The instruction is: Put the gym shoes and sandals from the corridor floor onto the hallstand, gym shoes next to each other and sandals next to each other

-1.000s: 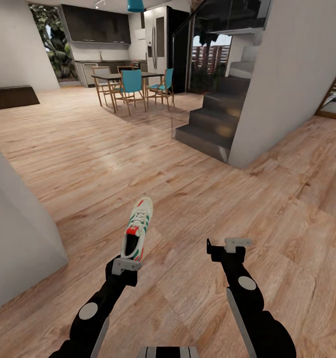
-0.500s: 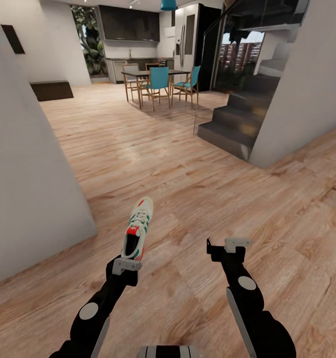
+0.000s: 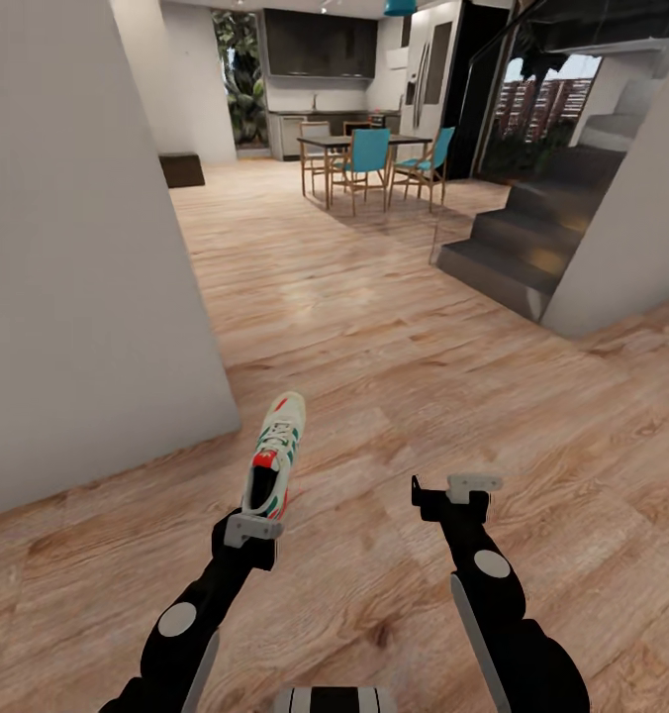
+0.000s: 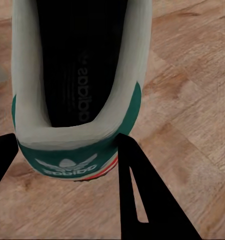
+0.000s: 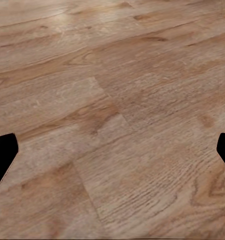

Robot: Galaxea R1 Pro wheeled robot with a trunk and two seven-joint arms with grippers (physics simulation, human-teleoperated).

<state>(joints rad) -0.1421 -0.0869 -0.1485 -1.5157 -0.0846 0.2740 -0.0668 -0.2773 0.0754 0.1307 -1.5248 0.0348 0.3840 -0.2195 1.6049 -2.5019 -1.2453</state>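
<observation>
One gym shoe [image 3: 277, 454] up off the corridor floor [image 3: 394, 337], my left tool [image 3: 252, 528] clamped on its heel, toe pointing ahead. Right tool [image 3: 460, 492] spread wide, nothing in it. Rack, second sneaker and sandals aren't in sight, so I'd judge placement hasn't started, four shoes left

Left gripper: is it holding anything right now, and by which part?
Yes. The left gripper holds one gym shoe by its heel end, fingers on either side. The right gripper is open and empty.
</observation>
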